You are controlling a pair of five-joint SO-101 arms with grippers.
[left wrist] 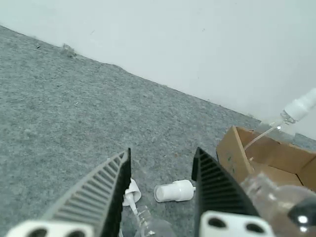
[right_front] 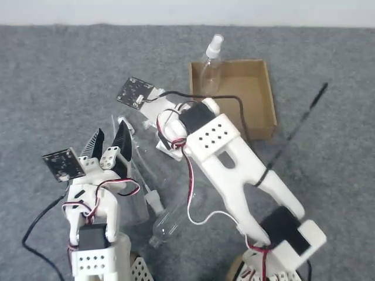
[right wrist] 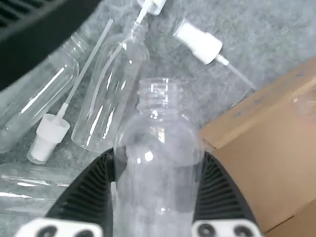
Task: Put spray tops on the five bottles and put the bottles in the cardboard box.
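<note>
One capped bottle [right_front: 210, 67] sits in the cardboard box [right_front: 249, 99]. Right end effector [right wrist: 157, 170] grips one uncapped bottle [right wrist: 158, 123]; left end effector [left wrist: 163, 154] gapes empty.

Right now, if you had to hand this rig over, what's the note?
Left gripper: open, empty, facing a loose spray top.
Right gripper: shut on an uncapped bottle beside the cardboard box.
Done: one capped bottle stands in the box.
Left: cap the held bottle and the lying bottles on the carpet, then box them all.
</note>
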